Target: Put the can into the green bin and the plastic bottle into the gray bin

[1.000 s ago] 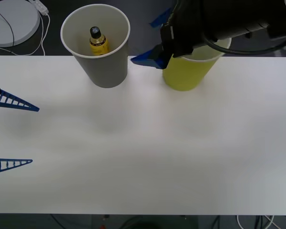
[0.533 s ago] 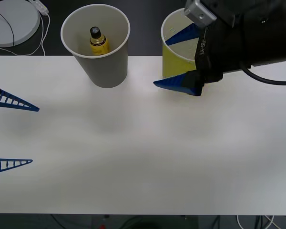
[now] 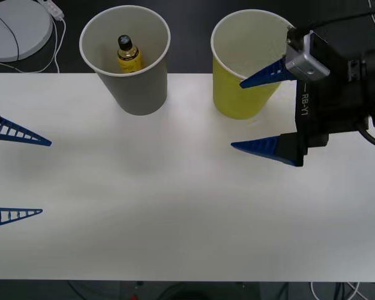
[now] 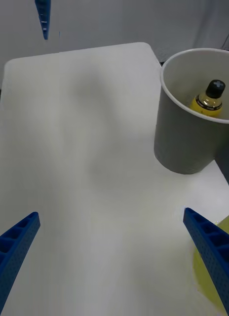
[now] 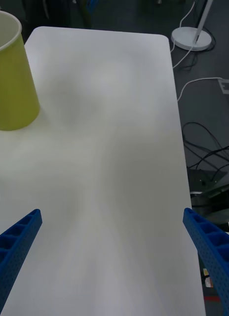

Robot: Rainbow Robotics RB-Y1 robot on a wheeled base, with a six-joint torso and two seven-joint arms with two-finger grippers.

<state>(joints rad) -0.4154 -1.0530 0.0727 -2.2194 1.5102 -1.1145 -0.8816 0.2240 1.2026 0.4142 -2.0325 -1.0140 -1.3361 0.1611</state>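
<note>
1. The left gripper (image 3: 15, 175) sits at the left edge of the white table (image 3: 175, 206), high over the tabletop. Its two blue ribbed fingers are spread wide apart with nothing between them.
2. Behind the table's far left corner, a round white lamp base (image 3: 15, 28) with a cable lies on the dark floor.
3. The gray bin (image 3: 128, 87) stands upright at the table's far edge, left of centre. It is apart from the green bin beside it.
4. The plastic bottle (image 3: 128, 53) stands upright inside the gray bin, on its white interior, black cap up and yellow label showing. The right wrist view shows the same bottle (image 4: 209, 101) resting near the inner wall of the gray bin (image 4: 186, 143).
5. The green bin (image 3: 240, 94) stands upright at the far edge, right of centre. The visible part of its interior is white; the bottom cannot be made out.
6. The right gripper (image 3: 262, 112) hangs above the table just right of the green bin, pointing left. Its fingers are fully parted and hold nothing. One blue finger (image 3: 265, 75) overlaps the green bin's rim in the front view; the other lies over bare table in front of the bin.
</note>
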